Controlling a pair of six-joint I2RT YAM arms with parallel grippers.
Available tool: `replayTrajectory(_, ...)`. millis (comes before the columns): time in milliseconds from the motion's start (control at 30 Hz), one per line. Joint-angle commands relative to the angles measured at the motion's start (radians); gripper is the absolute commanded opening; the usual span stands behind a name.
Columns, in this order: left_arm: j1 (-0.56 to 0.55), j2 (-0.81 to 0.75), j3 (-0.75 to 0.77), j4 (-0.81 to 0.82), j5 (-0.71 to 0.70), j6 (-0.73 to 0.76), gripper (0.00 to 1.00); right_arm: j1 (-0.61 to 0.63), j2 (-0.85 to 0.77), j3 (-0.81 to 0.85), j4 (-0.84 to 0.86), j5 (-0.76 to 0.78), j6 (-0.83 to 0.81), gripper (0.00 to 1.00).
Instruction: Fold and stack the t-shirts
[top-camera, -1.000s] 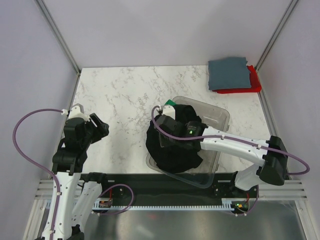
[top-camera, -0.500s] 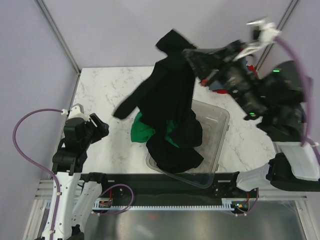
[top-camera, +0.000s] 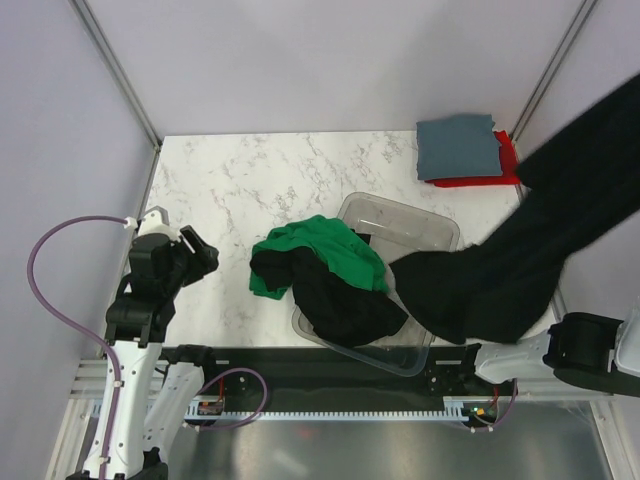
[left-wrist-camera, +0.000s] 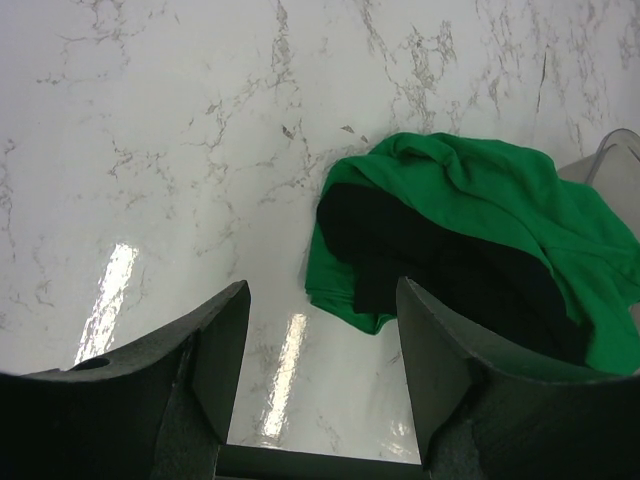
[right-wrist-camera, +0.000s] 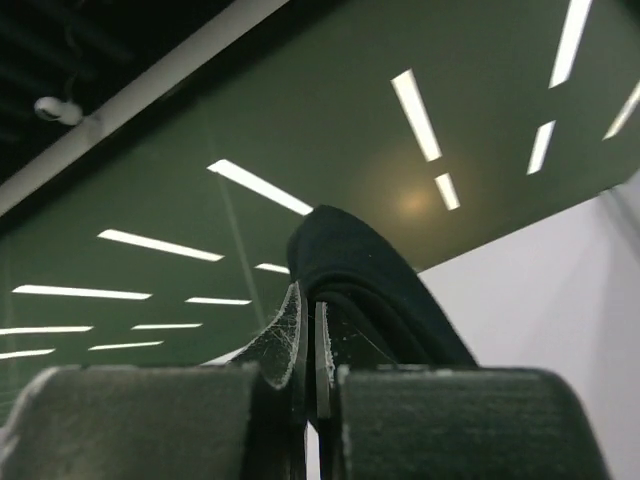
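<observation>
My right gripper (right-wrist-camera: 308, 345) points up at the ceiling, shut on a fold of a black t-shirt (right-wrist-camera: 375, 275). In the top view that black t-shirt (top-camera: 520, 240) hangs from beyond the upper right edge, down over the bin's right side; the gripper itself is out of that view. A green t-shirt (top-camera: 325, 250) drapes over the bin's left rim onto the table, with another black t-shirt (top-camera: 345, 305) partly on top of it. The left wrist view shows the green t-shirt (left-wrist-camera: 480, 190) and the black one (left-wrist-camera: 450, 280). My left gripper (top-camera: 196, 250) is open and empty, left of them. A folded grey-blue t-shirt (top-camera: 458, 147) lies on a red one (top-camera: 503, 172) at the far right corner.
The clear plastic bin (top-camera: 405, 215) stands at the table's near right, its corner (left-wrist-camera: 615, 155) showing in the left wrist view. The right arm's base (top-camera: 590, 350) is at the lower right. Marble tabletop (top-camera: 250, 180) spreads to the left and back.
My right gripper has swung the black t-shirt up and to the right, itself leaving the top view. The green t-shirt has dropped over the bin's left rim. The left arm has not moved.
</observation>
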Motion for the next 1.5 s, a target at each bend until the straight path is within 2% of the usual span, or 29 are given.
replayTrajectory(0,0.008,0.011,-0.003,0.014,-0.018,-0.022,0.68,0.005,0.017,-0.003,0.160,0.055,-0.314,0.00)
replayTrajectory(67,0.008,0.013,-0.003,0.012,-0.018,-0.022,0.68,0.005,-0.039,-0.169,0.199,0.185,-0.369,0.00)
replayTrajectory(100,0.008,0.013,-0.004,0.014,-0.019,-0.024,0.68,0.003,-0.120,-0.352,0.272,0.241,-0.417,0.00)
replayTrajectory(133,0.008,0.011,-0.004,0.012,-0.019,-0.024,0.68,0.005,-0.168,-0.456,0.315,0.335,-0.432,0.00)
replayTrajectory(167,0.008,0.010,-0.004,0.014,-0.022,-0.025,0.68,0.005,-0.261,-0.557,0.352,0.376,-0.446,0.00)
replayTrajectory(200,0.008,0.014,-0.006,0.012,-0.019,-0.025,0.68,0.005,-0.305,-0.734,0.410,0.414,-0.448,0.00)
replayTrajectory(233,0.008,0.017,-0.008,0.014,-0.015,-0.025,0.68,0.005,-0.345,-0.810,0.420,0.462,-0.424,0.00)
replayTrajectory(333,0.007,0.086,-0.023,0.064,0.124,0.023,0.69,0.005,-0.457,-1.014,0.380,0.633,-0.376,0.00)
replayTrajectory(367,0.005,0.117,-0.017,0.070,0.219,0.030,0.68,0.005,-0.487,-1.053,0.362,0.728,-0.368,0.00)
replayTrajectory(433,0.002,0.210,-0.032,0.102,0.287,0.004,0.70,0.005,-0.515,-1.197,0.214,0.845,-0.315,0.00)
replayTrajectory(467,0.001,0.247,-0.032,0.115,0.295,-0.010,0.72,0.005,-0.515,-1.198,0.213,0.846,-0.258,0.00)
replayTrajectory(500,-0.001,0.284,-0.046,0.124,0.298,-0.022,0.73,0.003,-0.517,-1.214,-0.012,0.870,-0.185,0.00)
replayTrajectory(567,-0.010,0.418,-0.040,0.133,0.301,-0.050,0.74,0.005,-0.486,-1.225,-0.198,0.907,-0.003,0.00)
replayTrajectory(600,-0.016,0.460,-0.029,0.153,0.300,-0.053,0.74,0.005,-0.474,-1.224,-0.367,0.934,0.058,0.00)
replayTrajectory(667,-0.047,0.548,-0.014,0.176,0.289,-0.061,0.75,0.005,-0.462,-1.215,-0.517,0.945,0.213,0.00)
replayTrajectory(800,-0.119,0.791,0.038,0.230,0.237,-0.067,0.77,-0.009,-0.459,-1.198,-0.779,0.837,0.582,0.00)
replayTrajectory(833,-0.130,0.831,0.045,0.247,0.234,-0.079,0.76,-0.012,-0.457,-1.205,-0.800,0.715,0.598,0.00)
replayTrajectory(900,-0.165,0.948,0.060,0.271,0.231,-0.093,0.76,-0.015,-0.436,-1.245,-0.813,0.532,0.505,0.01)
replayTrajectory(933,-0.182,0.988,0.068,0.285,0.214,-0.097,0.76,-0.015,-0.419,-1.247,-0.841,0.353,0.482,0.02)
replayTrajectory(1000,-0.217,1.072,0.084,0.291,0.166,-0.114,0.76,-0.016,-0.341,-1.209,-0.943,0.315,0.485,0.00)
replayTrajectory(1033,-0.225,1.091,0.088,0.306,0.160,-0.117,0.75,-0.018,-0.318,-1.199,-0.968,0.231,0.494,0.00)
replayTrajectory(1167,-0.231,1.143,0.092,0.339,0.151,-0.134,0.68,-0.174,-0.215,-1.198,-1.033,-0.242,0.457,0.00)
replayTrajectory(1200,-0.231,1.145,0.101,0.339,0.148,-0.136,0.66,-0.197,-0.193,-1.205,-1.062,-0.295,0.454,0.00)
replayTrajectory(1233,-0.231,1.146,0.106,0.337,0.146,-0.133,0.59,-0.210,-0.172,-1.204,-1.071,-0.302,0.456,0.00)
replayTrajectory(1267,-0.231,1.146,0.109,0.339,0.142,-0.133,0.53,-0.233,-0.153,-1.208,-1.041,-0.217,0.510,0.00)
replayTrajectory(1300,-0.231,1.146,0.117,0.342,0.140,-0.127,0.44,-0.265,-0.159,-1.237,-1.010,-0.233,0.523,0.00)
replayTrajectory(1333,-0.231,1.146,0.117,0.342,0.140,-0.122,0.25,-0.300,-0.178,-1.253,-0.978,-0.257,0.523,0.00)
replayTrajectory(1433,-0.231,1.117,0.127,0.339,0.140,-0.098,0.02,-0.446,-0.264,-1.274,-0.877,-0.244,0.615,0.00)
replayTrajectory(1467,-0.231,1.070,0.129,0.331,0.134,-0.094,0.02,-0.513,-0.279,-1.262,-0.876,-0.212,0.641,0.00)
